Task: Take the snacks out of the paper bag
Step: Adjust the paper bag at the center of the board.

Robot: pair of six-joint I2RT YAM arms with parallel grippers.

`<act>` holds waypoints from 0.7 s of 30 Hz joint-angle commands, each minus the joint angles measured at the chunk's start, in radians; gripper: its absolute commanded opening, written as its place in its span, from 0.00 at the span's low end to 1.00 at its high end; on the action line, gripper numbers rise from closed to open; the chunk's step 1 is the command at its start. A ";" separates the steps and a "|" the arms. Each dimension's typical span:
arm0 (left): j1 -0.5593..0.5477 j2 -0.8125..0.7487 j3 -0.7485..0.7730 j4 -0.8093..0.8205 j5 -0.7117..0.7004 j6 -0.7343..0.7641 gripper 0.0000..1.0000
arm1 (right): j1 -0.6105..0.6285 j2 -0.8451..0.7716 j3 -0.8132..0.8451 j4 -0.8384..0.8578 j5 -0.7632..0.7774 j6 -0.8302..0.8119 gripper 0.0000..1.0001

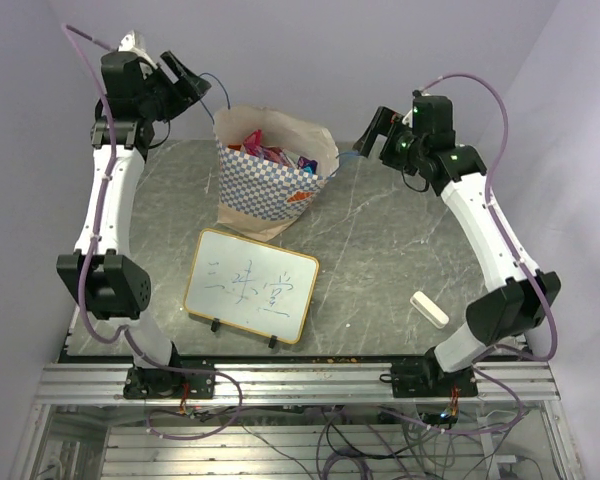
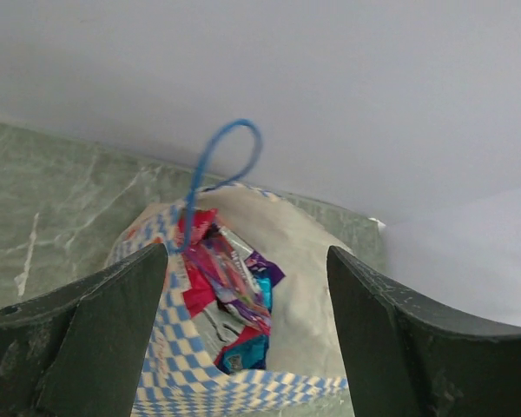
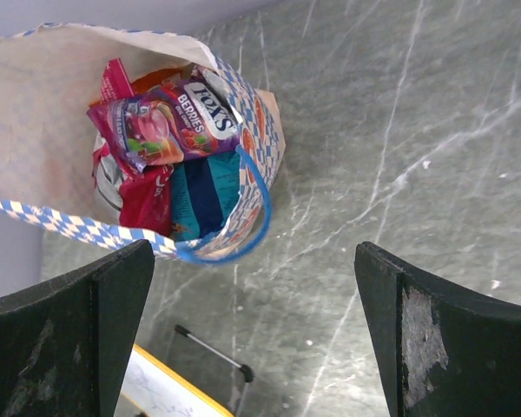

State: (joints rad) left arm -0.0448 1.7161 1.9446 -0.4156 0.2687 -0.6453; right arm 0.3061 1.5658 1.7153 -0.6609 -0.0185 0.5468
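The paper bag [image 3: 35,78] stands open on the grey marbled table [image 3: 399,130]. Inside it lie the snacks [image 3: 161,161] — a purple Fox's Berries packet [image 3: 169,117] on top, with a red packet [image 3: 146,200] and a blue-teal packet [image 3: 204,195] beneath. A blue cord handle [image 3: 259,213] loops over the chequered rim. The right gripper [image 3: 253,261] has its dark fingers [image 3: 61,339] spread wide, gripping nothing. A whiteboard [image 3: 161,391] corner shows at the bottom edge.

Framed whiteboard [image 1: 251,285], blue scribbles, propped on black feet, near centre-left of grey marble table [image 1: 380,250]. White eraser block [image 1: 429,309] near right, well apart from whiteboard.
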 commanded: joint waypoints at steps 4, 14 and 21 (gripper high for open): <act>0.029 0.143 0.055 0.016 0.085 -0.015 0.85 | -0.047 0.105 0.018 0.067 -0.201 0.190 1.00; 0.029 0.326 0.162 0.128 0.230 -0.015 0.65 | -0.073 0.205 0.022 0.101 -0.385 0.229 0.76; 0.029 0.374 0.251 0.155 0.238 -0.022 0.29 | -0.079 0.226 0.025 0.088 -0.405 0.178 0.45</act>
State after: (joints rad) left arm -0.0120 2.0914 2.1265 -0.3374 0.4675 -0.6670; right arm 0.2363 1.7718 1.7203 -0.5877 -0.3794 0.7559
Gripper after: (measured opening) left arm 0.407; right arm 0.579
